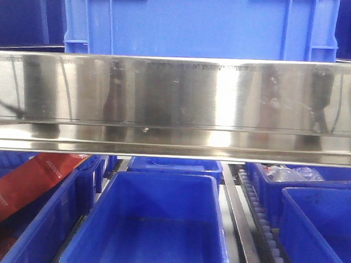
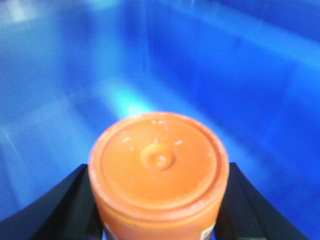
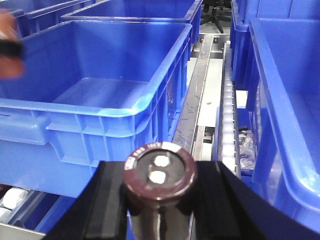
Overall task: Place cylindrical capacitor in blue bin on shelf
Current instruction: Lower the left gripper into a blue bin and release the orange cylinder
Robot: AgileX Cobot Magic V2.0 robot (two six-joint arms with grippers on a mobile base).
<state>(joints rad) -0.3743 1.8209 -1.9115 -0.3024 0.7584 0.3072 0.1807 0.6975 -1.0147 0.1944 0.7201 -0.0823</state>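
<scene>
The cylindrical capacitor (image 3: 160, 172), dark brown with two silvery terminals on its end, sits between the black fingers of my right gripper (image 3: 161, 176), which is shut on it. Ahead and to its left stands an empty blue bin (image 3: 100, 107), also seen as the blue crate above the shelf's steel rail (image 1: 177, 102). My left gripper (image 2: 159, 202) is shut on an orange cylinder (image 2: 159, 160) over a blue bin floor (image 2: 225, 75). Neither gripper shows in the front view.
A roller track (image 3: 229, 120) and steel rail run between the bins. Another blue bin (image 3: 285, 100) stands on the right. A red-brown box (image 1: 25, 182) lies in the left bin, plastic bags (image 1: 291, 173) in the right one. A blue crate (image 1: 199, 24) tops the shelf.
</scene>
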